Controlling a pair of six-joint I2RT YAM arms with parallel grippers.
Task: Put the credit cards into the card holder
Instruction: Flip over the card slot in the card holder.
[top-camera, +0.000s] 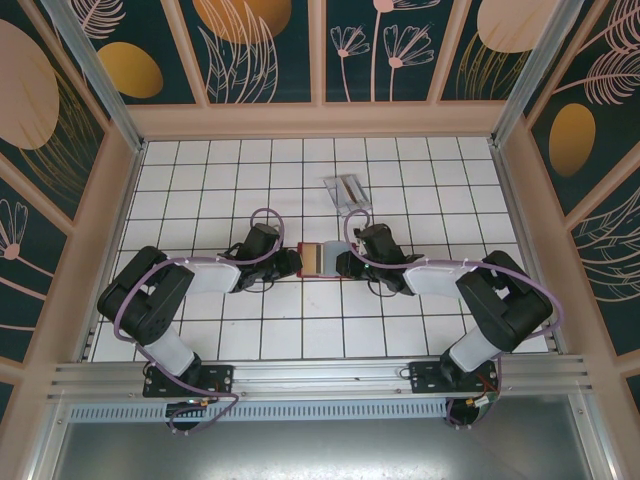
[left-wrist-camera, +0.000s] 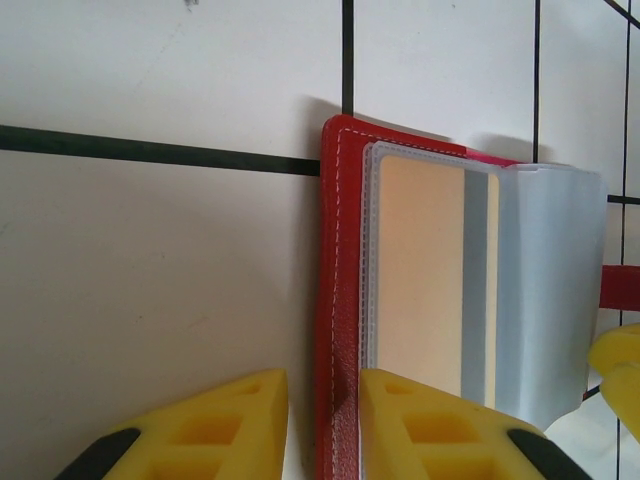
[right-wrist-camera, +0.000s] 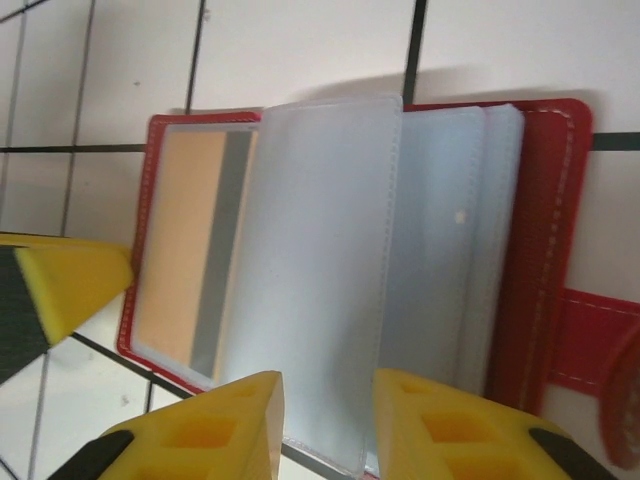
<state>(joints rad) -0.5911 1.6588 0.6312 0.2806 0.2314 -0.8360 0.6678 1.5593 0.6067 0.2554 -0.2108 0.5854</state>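
Observation:
The red card holder (top-camera: 318, 258) lies open on the table's middle, its clear sleeves fanned out. One orange credit card (left-wrist-camera: 425, 280) with a grey stripe sits inside the leftmost sleeve (right-wrist-camera: 185, 240). My left gripper (left-wrist-camera: 325, 385) stands over the holder's left red border (left-wrist-camera: 340, 300) with its jaws narrowly apart. One finger is over the table and the other touches the sleeve's edge. My right gripper (right-wrist-camera: 328, 385) is open over a loose clear sleeve (right-wrist-camera: 320, 280), a finger on each side. In the top view the left gripper (top-camera: 292, 262) and right gripper (top-camera: 342, 264) flank the holder.
A transparent plastic case (top-camera: 347, 190) lies just behind the holder. The holder's red closing tab (right-wrist-camera: 595, 340) sticks out to the right. Patterned walls (top-camera: 320, 50) enclose the white tiled table (top-camera: 200, 180) on three sides.

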